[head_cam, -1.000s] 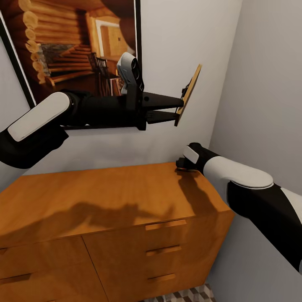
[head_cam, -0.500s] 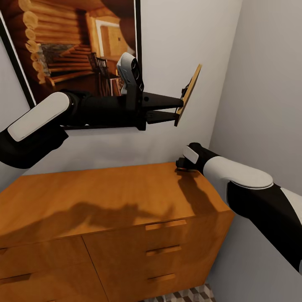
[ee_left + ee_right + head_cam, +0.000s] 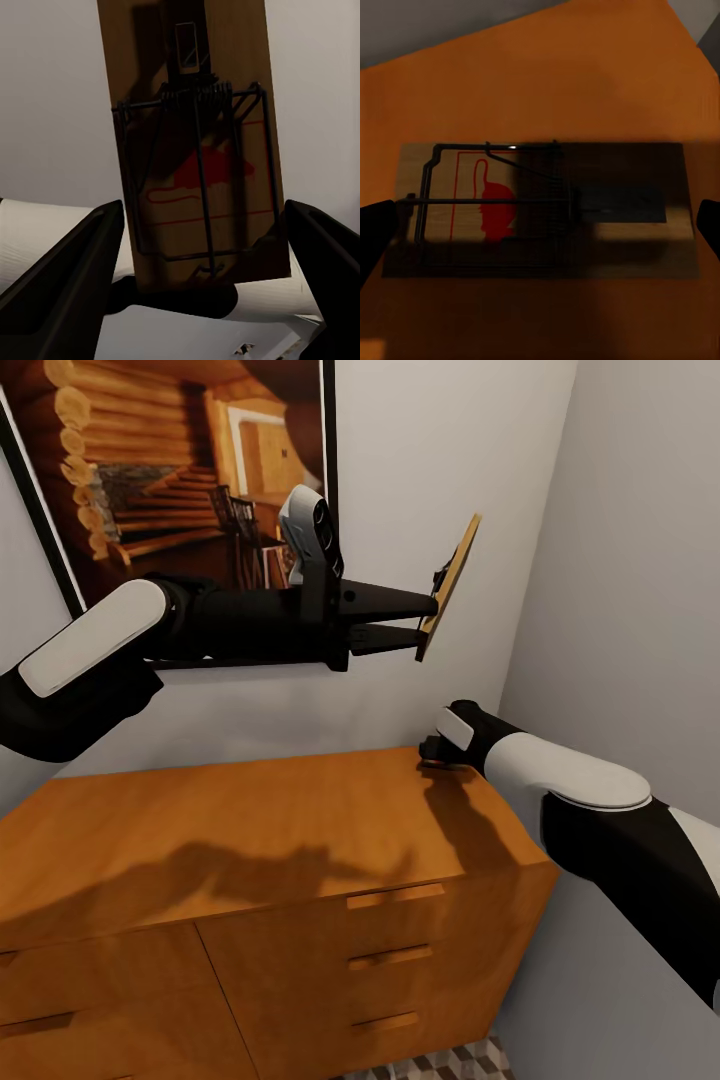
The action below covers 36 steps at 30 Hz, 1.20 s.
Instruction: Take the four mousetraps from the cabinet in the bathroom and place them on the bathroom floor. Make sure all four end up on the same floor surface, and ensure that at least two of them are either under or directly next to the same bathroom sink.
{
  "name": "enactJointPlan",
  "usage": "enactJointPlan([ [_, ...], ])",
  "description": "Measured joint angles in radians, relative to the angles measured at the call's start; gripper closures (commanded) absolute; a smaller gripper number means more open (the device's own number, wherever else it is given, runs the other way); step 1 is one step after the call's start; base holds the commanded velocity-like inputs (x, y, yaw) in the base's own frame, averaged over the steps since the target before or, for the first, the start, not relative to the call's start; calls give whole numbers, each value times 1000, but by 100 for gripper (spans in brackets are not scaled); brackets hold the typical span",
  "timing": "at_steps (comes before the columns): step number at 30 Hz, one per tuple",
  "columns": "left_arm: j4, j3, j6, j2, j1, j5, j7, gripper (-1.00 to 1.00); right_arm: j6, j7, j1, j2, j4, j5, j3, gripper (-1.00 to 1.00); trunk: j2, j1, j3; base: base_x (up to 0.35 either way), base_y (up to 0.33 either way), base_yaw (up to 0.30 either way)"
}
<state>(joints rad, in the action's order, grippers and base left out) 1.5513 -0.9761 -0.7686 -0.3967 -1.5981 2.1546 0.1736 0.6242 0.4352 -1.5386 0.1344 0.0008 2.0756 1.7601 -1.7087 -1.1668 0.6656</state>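
My left gripper (image 3: 428, 622) is held high in front of the wall, shut on the lower edge of one mousetrap (image 3: 450, 582), which stands nearly upright. The left wrist view shows this mousetrap (image 3: 199, 150) with its wire spring and red mouse print, between the two dark fingers (image 3: 67, 285). My right gripper (image 3: 431, 749) is down at the far right corner of the orange-brown cabinet (image 3: 250, 830). A second mousetrap (image 3: 540, 206) lies flat on the cabinet top (image 3: 547, 67). The right gripper (image 3: 540, 225) is open, with a fingertip (image 3: 375, 232) at each short end.
A large framed picture of a log-cabin interior (image 3: 150, 460) hangs on the wall behind the left arm. A grey side wall (image 3: 640, 560) stands close on the right. Drawer fronts with bar handles (image 3: 395, 896) face me. A strip of cube-pattern floor (image 3: 450, 1065) shows below them.
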Motion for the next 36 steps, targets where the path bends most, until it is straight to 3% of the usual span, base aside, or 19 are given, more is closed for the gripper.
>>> enactJointPlan([
  [36, 0, 0, 0, 0, 0, 0, -1, 100, 1, 0, 0, 0, 0, 0, 0, -100, 0, 0, 0, 0, 0, 0],
])
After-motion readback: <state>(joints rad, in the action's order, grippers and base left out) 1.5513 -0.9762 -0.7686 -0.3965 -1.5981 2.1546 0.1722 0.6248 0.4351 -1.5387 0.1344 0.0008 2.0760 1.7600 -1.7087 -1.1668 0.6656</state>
